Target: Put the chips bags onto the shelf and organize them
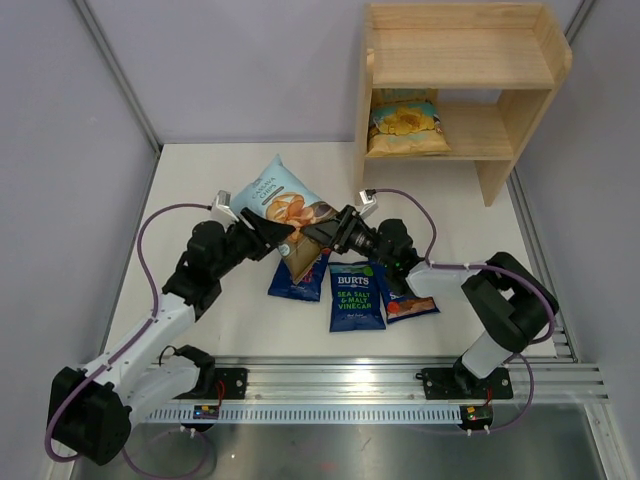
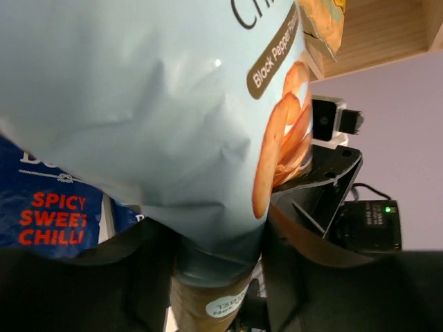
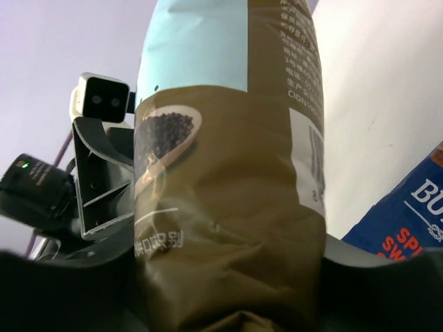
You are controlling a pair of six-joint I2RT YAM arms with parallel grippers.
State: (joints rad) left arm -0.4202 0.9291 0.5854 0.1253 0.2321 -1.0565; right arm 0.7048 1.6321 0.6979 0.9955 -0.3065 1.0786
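Observation:
A tan and light-blue chips bag (image 1: 285, 195) is held tilted above the table between both grippers. My left gripper (image 1: 281, 240) is partly open around its lower end from the left; the bag fills the left wrist view (image 2: 138, 104). My right gripper (image 1: 313, 233) is closing on the same end from the right, over the brown back of the bag (image 3: 228, 207). Three dark blue BURTS bags lie flat on the table: one under the grippers (image 1: 296, 283), one in the middle (image 1: 355, 296), one partly under the right arm (image 1: 412, 303). The wooden shelf (image 1: 460, 45) stands at the back right.
A yellow and light-blue bag (image 1: 405, 122) stands at the left of the shelf's lower tier. A "spicy sweet chilli" blue bag shows in the left wrist view (image 2: 48, 214) and the right wrist view (image 3: 415, 214). Grey walls close in both sides.

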